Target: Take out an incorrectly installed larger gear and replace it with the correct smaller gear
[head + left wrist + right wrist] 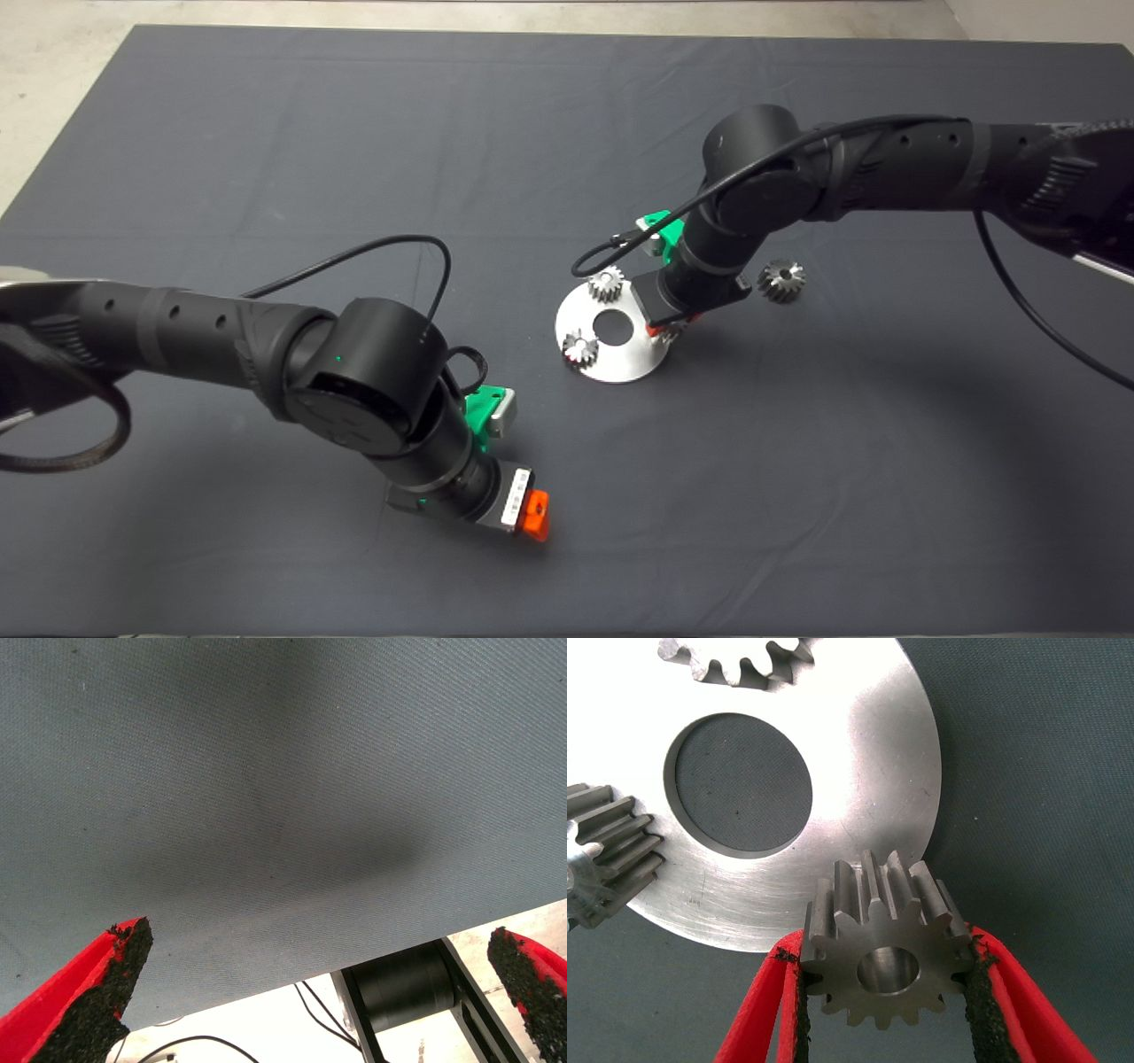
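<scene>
Looks well past halfway. Larger gear [781, 280] already off the round steel plate [611, 365]; lies alone on the dark mat [354, 133] of the table, just beyond the right arm and well apart from the plate. Removal apparently done, then.

Replacement in hand: right gripper [666, 330] down at the plate's near-right rim, jaws narrowed and clamped on the smaller gear [881, 943]. Pads pressed on opposite flanks of the teeth, round centre hole facing the wrist camera and unobstructed. From the right wrist view, gear upright between the pads, overlapping the plate's edge, close beside the large centre opening but not over it. Seated on a post or only held above the rim: cannot tell.

Two small silver gears [607, 283] [580, 347] in place on the plate's far and left sides, untouched.

Left gripper [534, 516] idle over bare mat near the table's front, jaws spread wide with nothing between them.

Left to do, by this reading: settle the smaller gear fully into its spot, let go, and lift the right arm clear without nudging the neighbours.
</scene>
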You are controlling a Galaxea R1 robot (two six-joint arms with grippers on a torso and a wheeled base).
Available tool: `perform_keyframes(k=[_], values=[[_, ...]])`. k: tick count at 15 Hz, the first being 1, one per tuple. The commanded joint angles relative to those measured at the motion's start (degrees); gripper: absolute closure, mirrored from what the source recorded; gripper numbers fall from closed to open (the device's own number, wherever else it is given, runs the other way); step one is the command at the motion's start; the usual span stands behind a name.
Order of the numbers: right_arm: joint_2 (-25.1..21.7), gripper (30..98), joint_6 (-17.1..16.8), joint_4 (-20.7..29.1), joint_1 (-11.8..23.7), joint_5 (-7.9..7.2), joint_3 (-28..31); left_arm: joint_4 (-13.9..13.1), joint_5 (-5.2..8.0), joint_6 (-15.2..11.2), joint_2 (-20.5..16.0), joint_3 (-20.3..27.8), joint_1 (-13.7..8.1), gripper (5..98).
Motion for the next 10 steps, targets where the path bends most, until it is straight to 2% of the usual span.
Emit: perform_keyframes(k=[1, 7, 10], values=[[0.63, 93.2, 0.59, -1.45, 1.32, -4.94, 0.81, 0.27, 0.11, 0.11, -0.06, 0.16, -1.01, 5.9], [1.74, 93.2, 0.77, -1.45, 1.23, -4.94, 0.63, 0.27, 0.11, 0.81, -0.24, -0.37, -1.01, 5.9], [1.60, 93.2, 2.44, -1.45, 1.27, -4.94, 1.52, 0.27, 0.11, 0.81, 0.03, -0.99, -1.01, 5.9]])
